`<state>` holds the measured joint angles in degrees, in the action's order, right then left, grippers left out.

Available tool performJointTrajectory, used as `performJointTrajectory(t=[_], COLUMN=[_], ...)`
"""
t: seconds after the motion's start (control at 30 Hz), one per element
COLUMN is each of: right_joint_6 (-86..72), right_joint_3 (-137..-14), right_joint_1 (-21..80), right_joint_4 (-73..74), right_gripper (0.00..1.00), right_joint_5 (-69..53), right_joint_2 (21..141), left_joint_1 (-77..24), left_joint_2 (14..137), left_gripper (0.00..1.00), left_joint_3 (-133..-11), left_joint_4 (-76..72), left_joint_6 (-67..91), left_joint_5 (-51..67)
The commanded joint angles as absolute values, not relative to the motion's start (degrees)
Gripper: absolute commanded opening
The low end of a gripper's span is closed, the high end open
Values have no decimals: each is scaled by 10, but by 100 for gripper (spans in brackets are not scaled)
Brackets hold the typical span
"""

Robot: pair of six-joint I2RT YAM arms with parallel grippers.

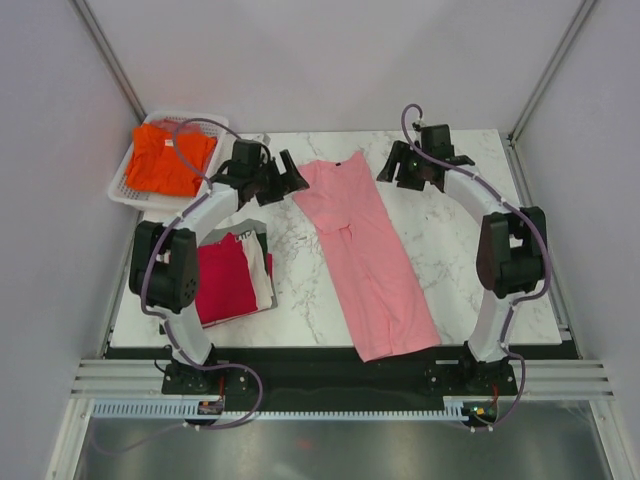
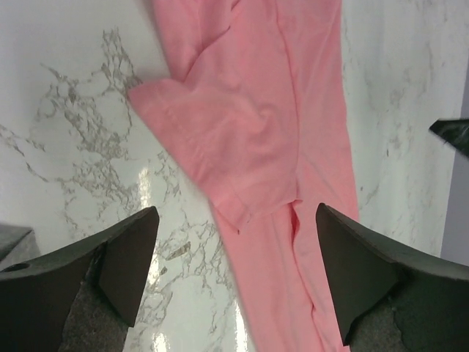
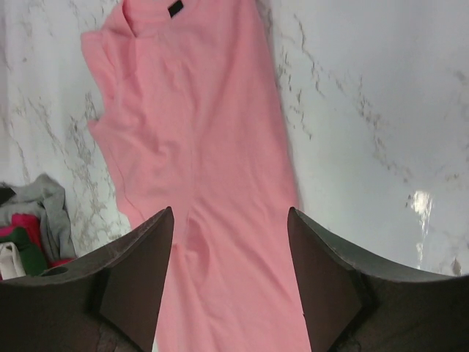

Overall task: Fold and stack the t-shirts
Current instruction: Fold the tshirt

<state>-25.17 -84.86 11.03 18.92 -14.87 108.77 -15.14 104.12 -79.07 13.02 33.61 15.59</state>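
- Spread wide: fingers of L gripper [image 2: 236, 213], above pink tee [image 2: 256, 147] at its folded-in sleeve, nothing held.
- Same w/ R gripper [image 3: 229, 213]: fingers apart above collar end, nothing held.
- Lies folded lengthwise, diagonal across mid table [image 1: 460, 250], hem at near edge.
- Red tee [image 1: 222, 280] folded, atop other folded tees [image 1: 262, 275], L of pink tee.
- Orange tee [image 1: 170, 160] in basket [image 1: 120, 190], far L corner.
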Motion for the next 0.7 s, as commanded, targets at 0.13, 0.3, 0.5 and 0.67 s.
performJointTrajectory(t=[0.13, 0.3, 0.5, 0.67], right_joint_6=[-229, -221, -215, -219], right_joint_3=[-1013, -1080, -1118, -1137], right_joint_1=[94, 94, 91, 90], right_joint_4=[231, 242, 243, 243], right_gripper=[70, 72, 77, 73], right_joint_5=[-205, -226, -231, -246], right_joint_2=[1228, 1305, 1356, 1387], left_joint_1=[-163, -171, -178, -178], left_joint_2=[1052, 1053, 1092, 1143], left_gripper=[93, 98, 100, 98], left_joint_3=[-741, -716, -737, -765], left_joint_4=[60, 31, 20, 14], left_joint_6=[368, 375, 387, 400], left_joint_5=[164, 162, 175, 179])
